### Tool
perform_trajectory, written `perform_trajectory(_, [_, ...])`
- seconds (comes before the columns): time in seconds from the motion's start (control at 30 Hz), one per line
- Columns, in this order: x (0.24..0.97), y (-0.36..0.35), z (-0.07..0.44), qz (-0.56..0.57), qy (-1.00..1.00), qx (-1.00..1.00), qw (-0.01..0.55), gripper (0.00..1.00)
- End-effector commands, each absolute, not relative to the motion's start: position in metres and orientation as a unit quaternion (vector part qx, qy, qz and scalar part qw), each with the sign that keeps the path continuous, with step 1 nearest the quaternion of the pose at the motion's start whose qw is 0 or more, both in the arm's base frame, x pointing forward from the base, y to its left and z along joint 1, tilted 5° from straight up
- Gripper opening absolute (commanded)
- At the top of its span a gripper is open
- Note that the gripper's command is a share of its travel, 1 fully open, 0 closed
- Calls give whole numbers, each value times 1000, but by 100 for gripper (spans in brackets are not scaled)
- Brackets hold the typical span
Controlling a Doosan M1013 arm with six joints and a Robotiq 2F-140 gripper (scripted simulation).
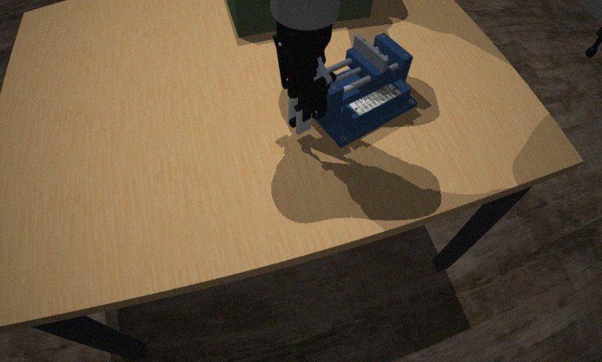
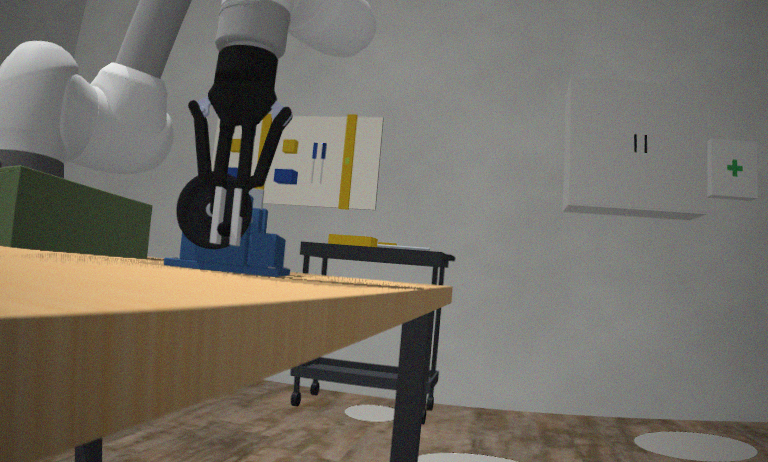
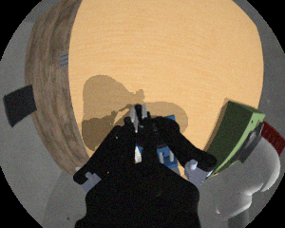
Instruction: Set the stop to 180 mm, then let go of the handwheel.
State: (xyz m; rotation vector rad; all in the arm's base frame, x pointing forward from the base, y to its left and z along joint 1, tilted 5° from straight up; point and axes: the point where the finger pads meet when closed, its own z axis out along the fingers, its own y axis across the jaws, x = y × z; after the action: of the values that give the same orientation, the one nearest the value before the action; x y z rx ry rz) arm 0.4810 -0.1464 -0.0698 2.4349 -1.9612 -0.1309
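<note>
My gripper (image 1: pixel 298 118) (image 2: pixel 225 231) (image 3: pixel 140 109) points down and is shut on the small black knob of the handwheel. The black handwheel (image 2: pixel 193 211) is upright at the near end of the blue stop unit (image 1: pixel 364 129) (image 2: pixel 261 270); in the exterior view the knob is at its lower right. In the top view the gripper mostly hides the wheel. The grey stop plate (image 1: pixel 369 52) stands upright on a blue carriage on steel rods, near the far end block. The white scale (image 1: pixel 375 100) has a small red mark at its upper edge, right of its middle; its numbers are not legible.
A green block (image 1: pixel 255 14) (image 2: pixel 73 214) (image 3: pixel 233 135) stands behind the unit, beside the arm's base. The wooden table (image 1: pixel 132 141) (image 2: pixel 169 298) has its edge beyond the unit. A dark trolley (image 2: pixel 390 254) stands behind it near the wall.
</note>
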Motion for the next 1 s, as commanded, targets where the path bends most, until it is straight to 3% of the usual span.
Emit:
perform_trajectory(0.0, [473,-148,-75,-43,-626,779,7,4])
perform_trajectory(0.97, [428,-158,-61,-43,-626,779,7,4])
